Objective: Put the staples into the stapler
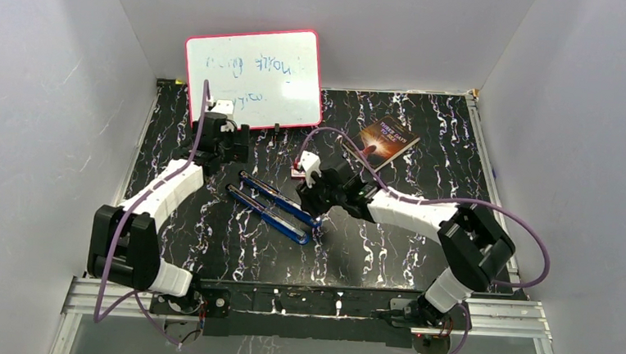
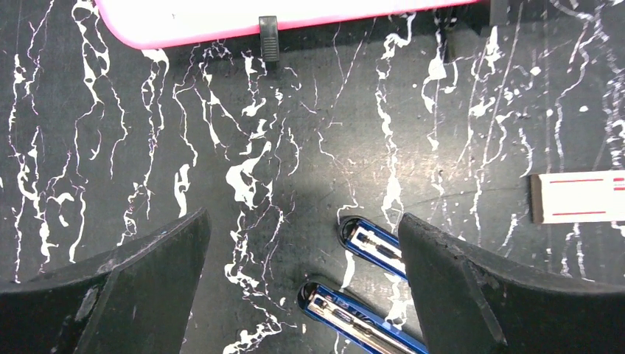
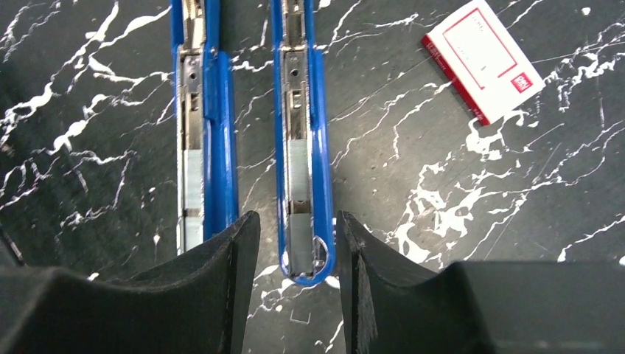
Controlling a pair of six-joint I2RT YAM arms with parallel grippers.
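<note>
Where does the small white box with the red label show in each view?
Top external: white box near the centre, only a sliver showing.
Left wrist: right edge, cut off.
Right wrist: upper right, whole.
Shared landmark: the opened blue stapler, beside it in every view.

Scene is being lit evenly from overhead, fairly bright; walls (image 1: 42, 128) are being rendered pale bluish grey. Shadows are hardly being shown on the black marbled table (image 1: 403, 265). Whiteboard (image 1: 254, 75) is being slightly washed out, its writing barely being resolved. Wrist views: fingers (image 2: 125, 295) are being crushed to near-black at close range; stapler (image 3: 302, 147) is being resolved sharply, sheen being picked up on its metal.
</note>
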